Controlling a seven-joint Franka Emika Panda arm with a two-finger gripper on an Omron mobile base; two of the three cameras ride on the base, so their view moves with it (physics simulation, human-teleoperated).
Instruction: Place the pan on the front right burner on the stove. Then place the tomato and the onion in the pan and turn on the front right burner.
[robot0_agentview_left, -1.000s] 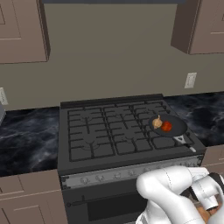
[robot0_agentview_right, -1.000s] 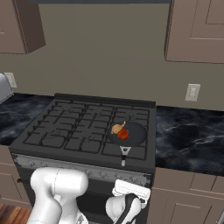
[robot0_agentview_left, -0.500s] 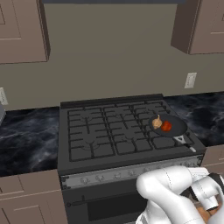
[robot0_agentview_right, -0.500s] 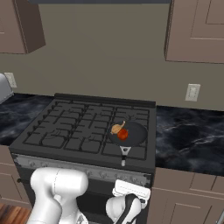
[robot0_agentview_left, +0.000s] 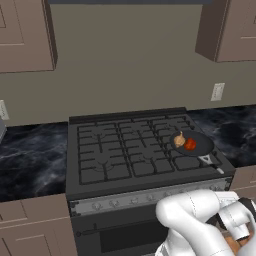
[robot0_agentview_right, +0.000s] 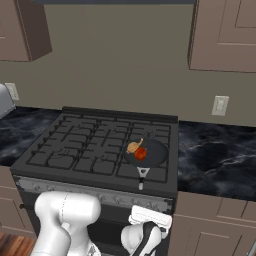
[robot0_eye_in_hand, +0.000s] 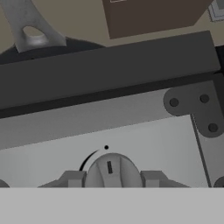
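One big stove (robot0_agentview_left: 145, 177) sits in the middle of the left base view, dark grey with black grates on top and a silver strip of knobs (robot0_agentview_right: 100, 197) along its front. No words or brand names can be read on it.

Low in the left base view, at the bottom right, the white arm (robot0_agentview_left: 195, 220) bends down in front of the oven door. In the right base view it curls along the bottom of the frame, and the hand hangs just under the silver strip, below the right end of the stove.

On the front right burner (robot0_agentview_right: 150, 162) rests the dark pan (robot0_agentview_right: 152, 152). Its handle (robot0_agentview_right: 142, 175) points toward the front edge of the stove. Inside the pan lie the red tomato (robot0_agentview_right: 141, 154) and the tan onion (robot0_agentview_right: 133, 146), touching each other.

In the hand view, the gripper (robot0_eye_in_hand: 110, 181) is at the bottom middle, right at a grey knob (robot0_eye_in_hand: 111, 170). One finger (robot0_eye_in_hand: 72, 179) sits on each side of the knob, close against it, so the jaws look closed around it. The knob has a small dark line on it, and a black dot sits on the strip just above. The pale base of the pan handle shows at the upper left.
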